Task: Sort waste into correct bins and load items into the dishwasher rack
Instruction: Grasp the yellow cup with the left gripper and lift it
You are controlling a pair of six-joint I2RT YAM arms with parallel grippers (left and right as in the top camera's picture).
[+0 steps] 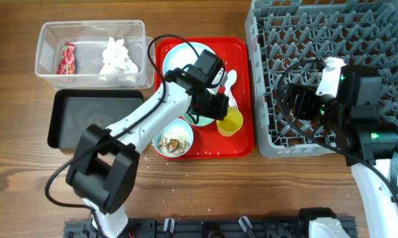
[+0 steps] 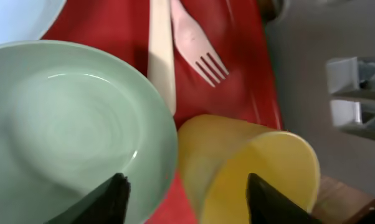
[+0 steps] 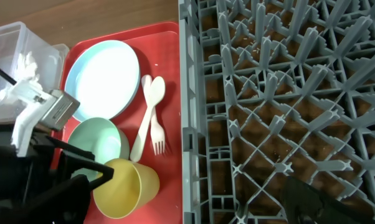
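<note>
My left gripper (image 2: 191,198) hung open over the small yellow cup (image 2: 256,168), mid-counter on the red tray (image 2: 237,37) beside the pale green bowl (image 2: 69,130). I judged the cup light, stiff and slick: best pinched across one rim wall.

The wooden table (image 1: 14,185) carries a clear box (image 1: 93,24), black tray (image 1: 93,122), red serving tray (image 1: 244,132), grey rack (image 1: 305,33), and perhaps stray crumbs (image 1: 153,165).

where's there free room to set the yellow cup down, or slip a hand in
Bare: the black tray, beside the clear box; the dishwasher rack, nothing visible among its pegs. Crowded: the red tray, where plate, green bowl, blue bowl, yellow cup, fork and spoon sit close, left gripper over them.
</note>
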